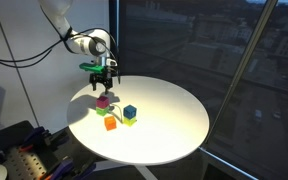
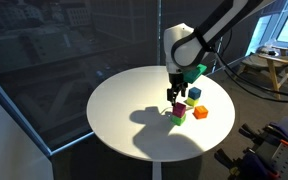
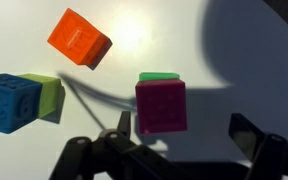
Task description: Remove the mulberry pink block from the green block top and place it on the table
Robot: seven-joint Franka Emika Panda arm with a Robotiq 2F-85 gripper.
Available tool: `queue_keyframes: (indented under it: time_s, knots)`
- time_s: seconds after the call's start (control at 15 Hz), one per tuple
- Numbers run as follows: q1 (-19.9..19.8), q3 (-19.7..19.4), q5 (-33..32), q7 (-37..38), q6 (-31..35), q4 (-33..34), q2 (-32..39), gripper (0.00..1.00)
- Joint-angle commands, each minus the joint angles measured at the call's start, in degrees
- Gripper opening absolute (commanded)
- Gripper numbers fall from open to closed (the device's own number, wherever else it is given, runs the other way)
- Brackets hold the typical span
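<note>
The pink block [image 1: 103, 100] sits on top of the green block [image 1: 103, 106], left of centre on the white surface [image 1: 169, 120]. In both exterior views the hand [image 1: 102, 78] hangs directly above this stack, pointing down, with a gap showing between its tips and the pink block.

In the wrist view the hand [image 3: 187, 140] is spread wide. Its dark fingers [image 3: 252, 135] stand at the bottom edge of the frame, holding nothing. The pink block [image 3: 161, 107] lies between them, nearer the finger on the frame's left. Only a strip of the green block [image 3: 159, 76] shows past its upper edge.

An orange cube [image 3: 80, 40] lies tilted at the upper left. At the left edge a blue cube [image 3: 6, 102] touches a lime block [image 3: 46, 95]. Both groups lie apart from the stack.

In an exterior view [image 2: 179, 108] the stack lies at the edge of the arm's shadow, right of centre.
</note>
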Motion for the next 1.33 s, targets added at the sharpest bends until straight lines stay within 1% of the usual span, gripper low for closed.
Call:
queue_keyframes:
  time_s: [0.0,0.4,1.13,1.2,1.27]
  knots:
    - [-0.20,-0.57,-0.42,0.63,1.65,-0.08,0.71,1.00]
    - [-0.33,-1.40,-0.35,0.71,1.97,0.54,2.63,1.00]
    - [-0.10,-1.80,-0.57,0.81,1.67,1.24,5.23,1.00]
    - [-0.05,-1.84,-0.63,0.85,1.59,1.37,5.46,0.84]
    - [-0.03,-1.85,-0.63,0.86,1.52,1.46,5.66,0.75]
